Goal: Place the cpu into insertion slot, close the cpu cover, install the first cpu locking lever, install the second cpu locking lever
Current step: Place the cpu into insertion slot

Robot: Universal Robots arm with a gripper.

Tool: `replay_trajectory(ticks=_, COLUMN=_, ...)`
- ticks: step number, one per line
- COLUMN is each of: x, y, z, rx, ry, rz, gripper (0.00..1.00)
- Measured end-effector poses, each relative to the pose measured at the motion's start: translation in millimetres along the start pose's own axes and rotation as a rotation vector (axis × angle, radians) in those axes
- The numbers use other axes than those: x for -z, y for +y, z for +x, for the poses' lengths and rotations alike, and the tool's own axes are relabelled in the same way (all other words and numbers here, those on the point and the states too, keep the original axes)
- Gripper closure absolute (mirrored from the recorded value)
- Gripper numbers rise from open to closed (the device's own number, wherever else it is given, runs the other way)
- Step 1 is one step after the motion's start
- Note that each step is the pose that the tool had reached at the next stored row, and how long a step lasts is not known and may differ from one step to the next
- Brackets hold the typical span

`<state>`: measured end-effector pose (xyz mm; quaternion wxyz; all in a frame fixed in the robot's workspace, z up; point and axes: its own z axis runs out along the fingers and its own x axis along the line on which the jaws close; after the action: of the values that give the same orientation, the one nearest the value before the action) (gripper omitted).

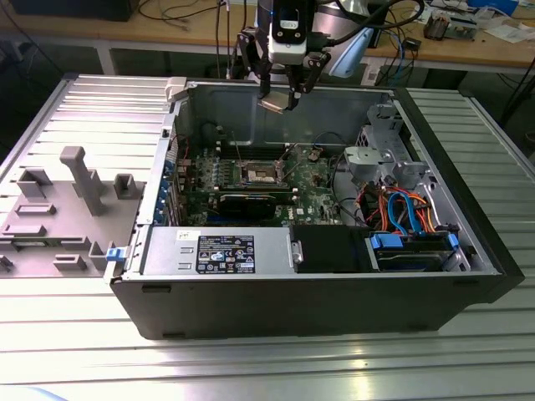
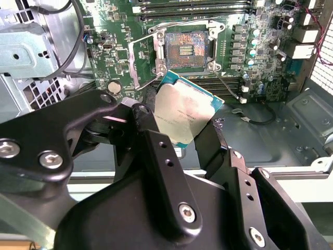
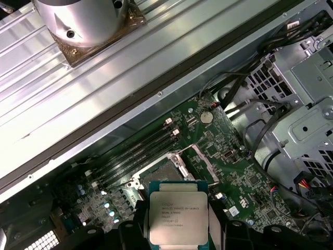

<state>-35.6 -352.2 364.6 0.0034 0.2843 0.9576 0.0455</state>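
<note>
Silver-grey flat square cpu (image 2: 184, 117) is pinched by its edges in the black hand (image 2: 182, 136), above the open black computer case (image 1: 334, 301) and well apart from the brown-pinned, silver-rimmed insertion slot (image 2: 186, 48). Step one is in hand. Seating likely calls for squaring, levelling and a gentle descent.

- A ribbed, silver-grey metal table (image 1: 251, 368) is seen below the gripper (image 1: 277, 102), spreading out to every side of it.
- An open black computer case (image 1: 292, 302) is laid flat on the table, directly beneath the gripper; the gripper is held above the case's far wall.
- A grey fixture plate (image 1: 50, 227) with upright blocks is set on the table well apart from the gripper, toward the exterior view's left, just beside the case.
- In the first wrist view, a silver round column (image 3: 83, 21) on a brownish plate is seen standing on the ribbed table beyond the case wall.
</note>
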Motion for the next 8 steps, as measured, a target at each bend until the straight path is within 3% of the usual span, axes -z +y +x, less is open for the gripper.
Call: replay_trajectory(ticks=8, x=0.0, y=0.0, z=0.0, rx=-0.032, ry=-0.0029, rz=-0.0007, gripper=0.46)
